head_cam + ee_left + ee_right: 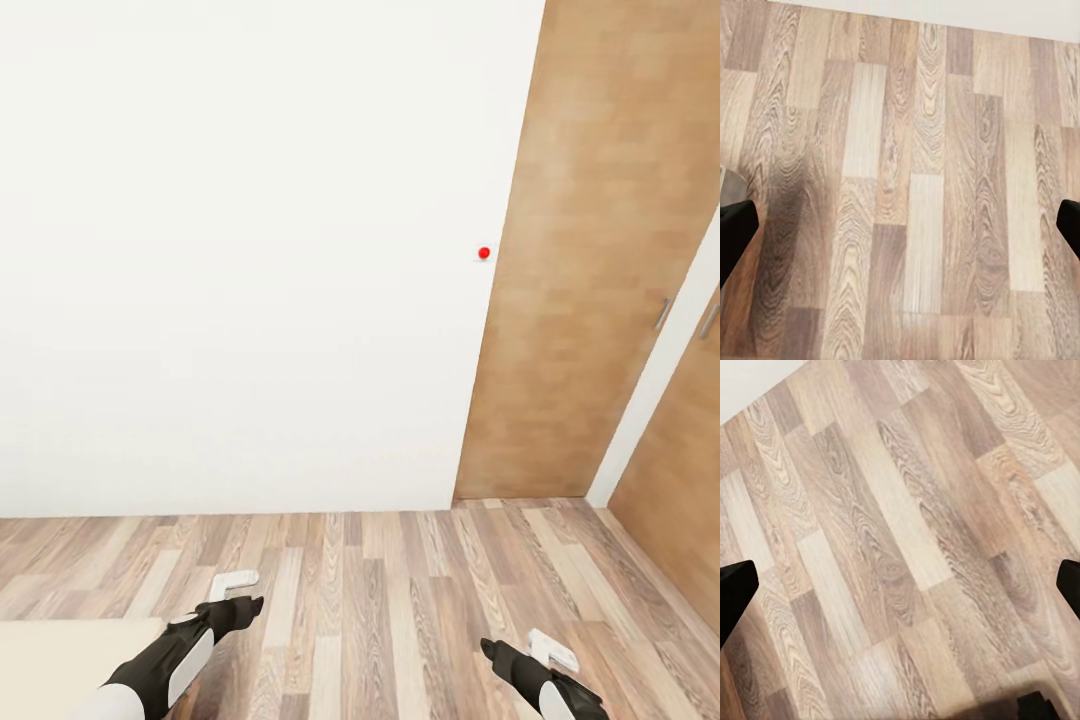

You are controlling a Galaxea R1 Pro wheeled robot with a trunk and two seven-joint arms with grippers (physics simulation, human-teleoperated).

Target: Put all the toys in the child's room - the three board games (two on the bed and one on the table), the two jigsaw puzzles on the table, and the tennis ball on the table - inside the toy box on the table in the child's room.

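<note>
A plain white wall (pixel 240 250) is taking up most of what the head camera is facing, and a tall wooden door (pixel 590 250) is standing to its right, with a second wooden panel (pixel 680 470) angling in at the far right and small grey handles (pixel 662 313) showing on both. The plank floor (pixel 400 590) is running along the bottom, and a pale cream corner (pixel 70 650), possibly the bed, is poking in at the lower left, just beside the left arm. Both arms are hanging low over the boards, well apart. The left gripper (pixel 240 598) is pointing toward the wall, the right gripper (pixel 490 648) is sitting lower near the right side. From the head camera I cannot tell how their fingers are standing. The wrist cameras are settling that: the left wrist is looking at bare planks (pixel 907 210) with dark fingertips (pixel 735 232) at the two outer edges, so that pincer is gaping wide with nothing in it; the right wrist is showing the same over its own patch of floor (pixel 900 540), fingertips (pixel 735 596) spread wide and empty. Smallest of all, a red round button (pixel 484 253) is sitting on the wall near the door. No toy, desk or bin is appearing here.
</note>
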